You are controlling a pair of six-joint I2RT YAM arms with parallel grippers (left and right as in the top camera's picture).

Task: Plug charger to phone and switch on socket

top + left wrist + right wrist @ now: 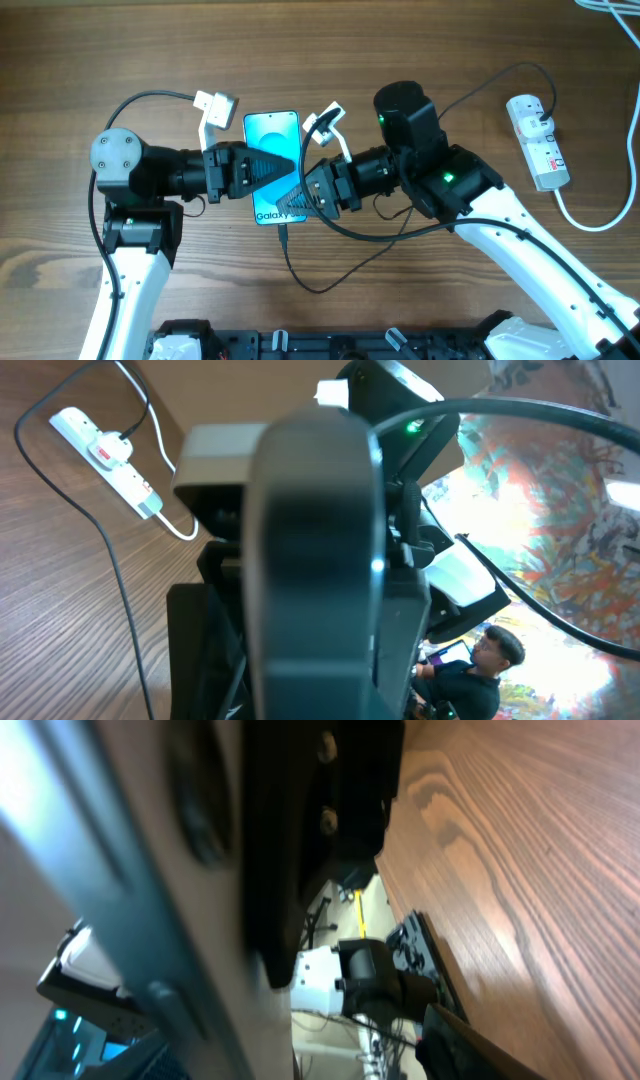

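Note:
The phone (270,132), with its teal screen up, is held off the wooden table by my left gripper. My left gripper (285,165) is shut across its middle from the left. My right gripper (285,203) is part open at its lower right part. The charger's connector (283,233) sits at the phone's bottom edge, and its black cable (300,275) loops under my right arm to a plug (545,125) in the white socket (540,150). In the left wrist view the phone (320,560) fills the middle edge-on, with the socket (100,450) far left. The right wrist view shows the phone's edge (110,870), blurred.
The socket's white cord (590,220) curves off at the right edge. Another white cord (610,20) lies in the top right corner. A black rail (300,345) runs along the table's front edge. The charger cable (122,600) trails over the wood.

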